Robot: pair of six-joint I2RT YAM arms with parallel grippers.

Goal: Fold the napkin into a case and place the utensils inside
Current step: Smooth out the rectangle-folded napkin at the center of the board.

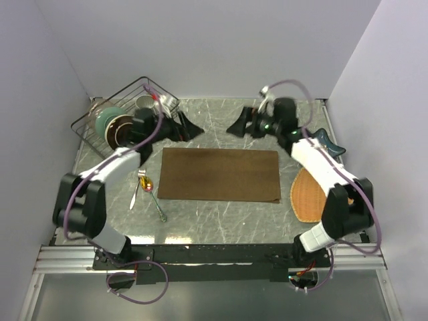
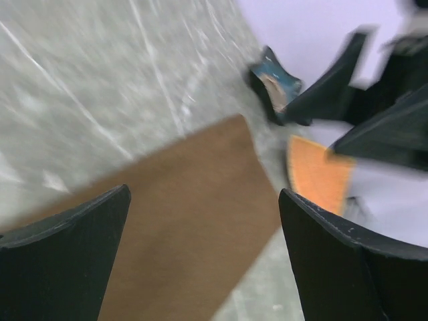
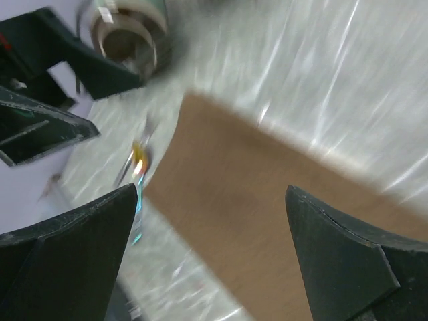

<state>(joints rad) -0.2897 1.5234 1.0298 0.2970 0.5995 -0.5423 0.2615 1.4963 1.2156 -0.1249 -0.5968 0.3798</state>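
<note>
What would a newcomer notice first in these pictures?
The dark-brown napkin lies flat in the middle of the table. Beyond its far edge the left gripper and the right gripper hover open, facing each other. The utensils lie left of it.

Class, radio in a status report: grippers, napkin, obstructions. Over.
Left gripper and right gripper open, empty. Dark-brown cloth napkin flat, no case yet. Slim metal fork and gold-bowled spoon lie left of it; nothing on it.

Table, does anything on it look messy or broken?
Nothing looks spilled or broken. The napkin lies flat and smooth. Only the utensils, just left of it, look a bit untidy: they splay apart in a V instead of lying side by side.
</note>
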